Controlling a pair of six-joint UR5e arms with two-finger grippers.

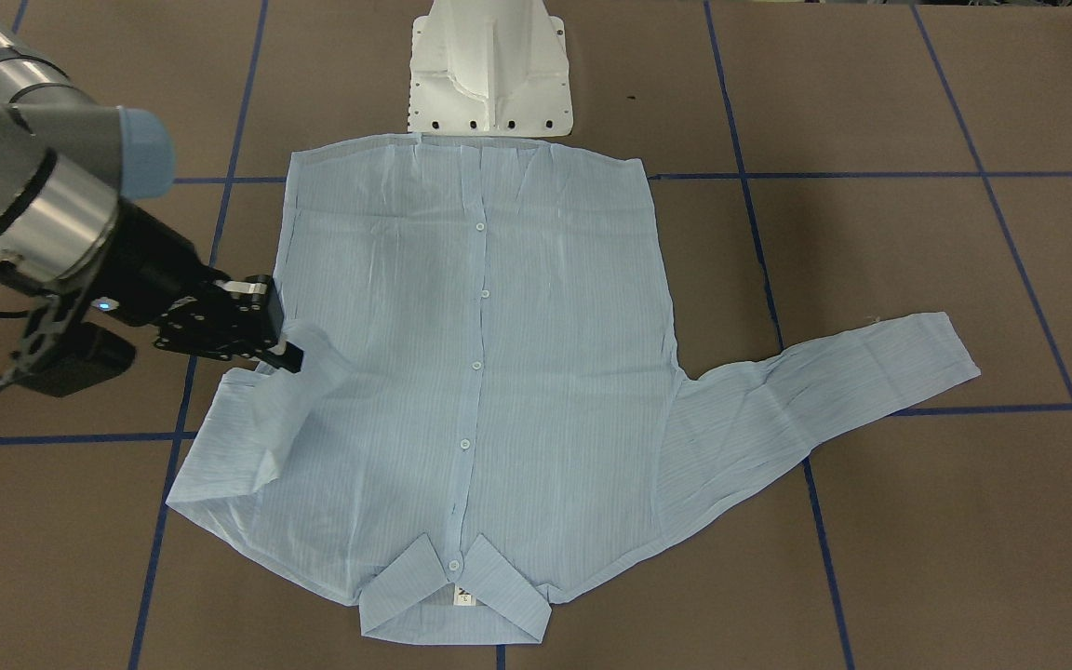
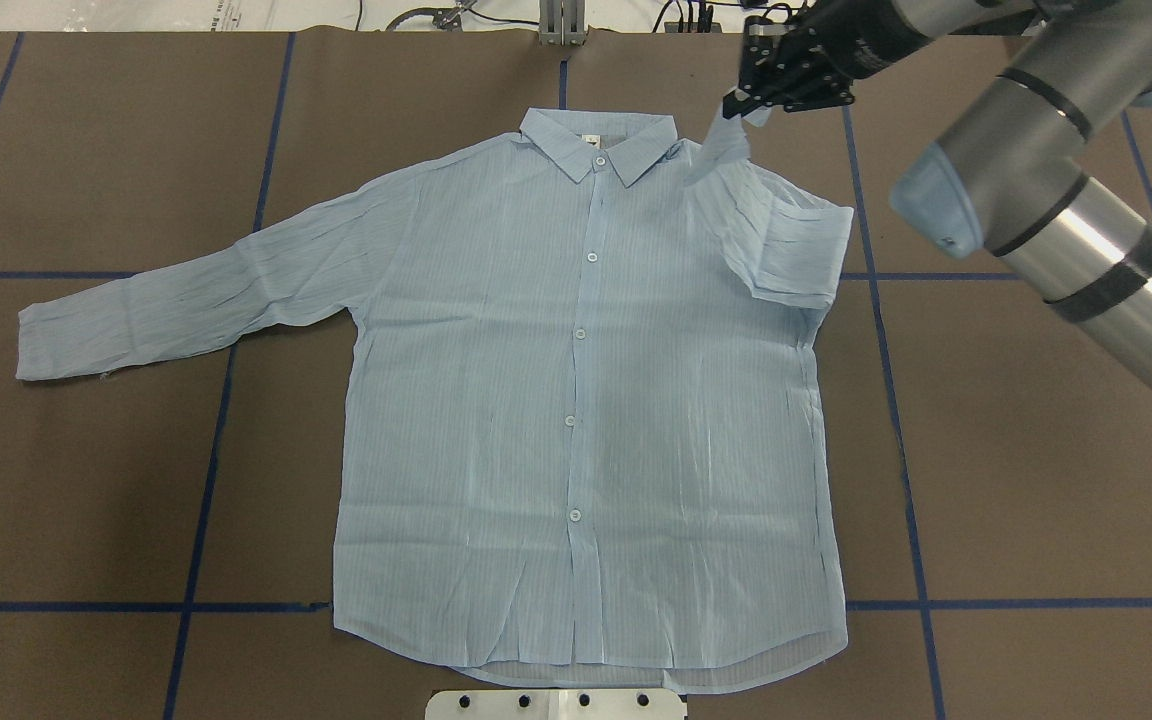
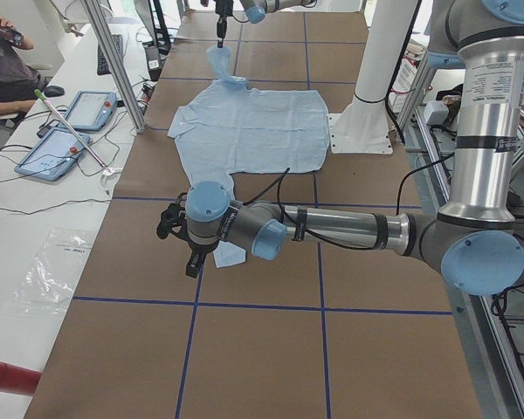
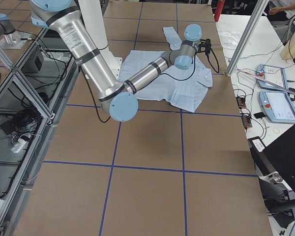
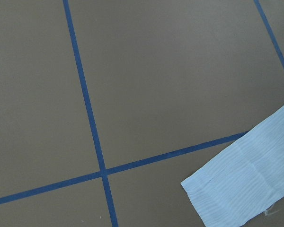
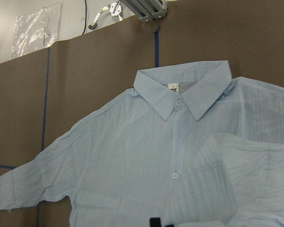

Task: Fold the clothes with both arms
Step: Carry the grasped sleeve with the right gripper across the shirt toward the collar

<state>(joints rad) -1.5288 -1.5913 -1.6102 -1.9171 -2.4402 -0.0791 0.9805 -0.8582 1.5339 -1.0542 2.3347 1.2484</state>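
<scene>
Brown tabletop [image 1: 871, 558] is bearing the shirt [image 1: 499, 372]; my right gripper [image 1: 290, 355] is pinching the sleeve cuff [image 1: 320, 352], and I am aiming for a low, smooth carry across the chest.

Brown table [image 2: 1036, 500] gridded with blue tape [image 2: 86, 606].

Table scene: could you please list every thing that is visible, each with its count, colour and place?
shirt: one, light blue, flat on table, buttons up, one sleeve held up over the shoulder
table: one, brown, under everything
tape lines: several, blue, grid on table
pedestal: one, white, at shirt hem
bench: one, white, beside table
tablets: two, blue-edged, on bench
plastic bag: one, clear, on bench
person: one, partly seen, at bench
right arm: one, grey-silver, reaching towards collar end
right gripper: one, black, shut on shirt sleeve
left arm: one, grey-silver, low over table
left gripper: one, black, near flat sleeve's cuff; open
</scene>
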